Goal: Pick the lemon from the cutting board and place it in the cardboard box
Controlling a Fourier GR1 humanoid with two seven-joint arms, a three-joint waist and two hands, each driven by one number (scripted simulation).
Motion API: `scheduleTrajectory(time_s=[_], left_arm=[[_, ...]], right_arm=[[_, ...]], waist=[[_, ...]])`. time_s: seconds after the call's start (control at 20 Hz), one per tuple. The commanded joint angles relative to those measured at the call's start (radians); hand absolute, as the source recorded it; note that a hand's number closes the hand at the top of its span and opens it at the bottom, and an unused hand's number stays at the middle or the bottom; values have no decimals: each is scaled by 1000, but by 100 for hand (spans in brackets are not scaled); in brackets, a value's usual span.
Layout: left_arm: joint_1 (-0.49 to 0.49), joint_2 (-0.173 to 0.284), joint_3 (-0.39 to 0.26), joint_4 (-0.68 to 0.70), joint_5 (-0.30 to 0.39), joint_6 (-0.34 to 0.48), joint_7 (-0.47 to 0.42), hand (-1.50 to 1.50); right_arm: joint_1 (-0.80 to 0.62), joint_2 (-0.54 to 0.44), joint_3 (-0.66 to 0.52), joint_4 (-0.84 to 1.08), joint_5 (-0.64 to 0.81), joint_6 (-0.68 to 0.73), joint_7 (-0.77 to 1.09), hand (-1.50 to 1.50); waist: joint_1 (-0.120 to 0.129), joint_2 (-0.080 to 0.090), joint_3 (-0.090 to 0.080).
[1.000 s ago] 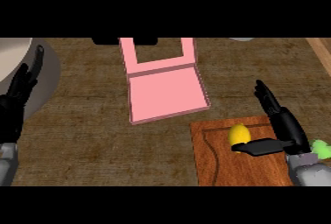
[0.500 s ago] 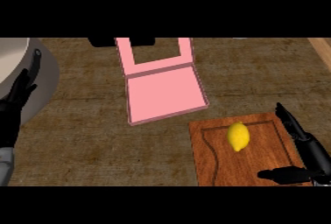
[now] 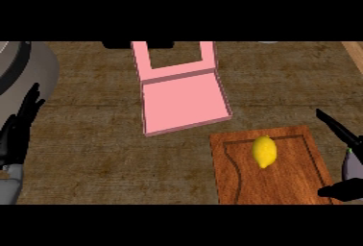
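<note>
Reaching in at the lower right edge of the head view, the right robot hand (image 3: 343, 158) is open and holds nothing: one long black finger points up and away along the right edge of the cutting board (image 3: 291, 186), and the thumb juts in low over the board's near right corner. Just to the left of this robot hand, apart from both finger and thumb, the lemon (image 3: 264, 152) lies on the wooden board with its length running away from the robot, inside the groove cut along the board's rim. Farther out from the right robot hand, up and to the left across the brown counter (image 3: 106, 163), stands the box (image 3: 186, 101), which shows pink, a shallow open tray with its lid flap folded back beyond it; its near right corner lies close to the board's far left corner. No brand, label or writing can be read on the box, the board or the lemon. At the far left edge the left robot hand (image 3: 20, 132) rests open with fingers up, well apart from the box, beside a grey rounded shape (image 3: 28, 67) in the upper left corner.
</note>
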Motion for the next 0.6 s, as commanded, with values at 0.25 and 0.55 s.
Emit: scheduleTrajectory(time_s=[0.25, 0.55], left_arm=[[34, 5, 30, 87, 9, -32, -4, 0], [13, -8, 61, 99, 6, -49, 17, 0]], right_arm=[[-149, -97, 170, -85, 166, 220, 353, -150], [-306, 0, 173, -62, 141, 420, 508, -150]], waist=[[16, 5, -9], [5, 3, -7]])
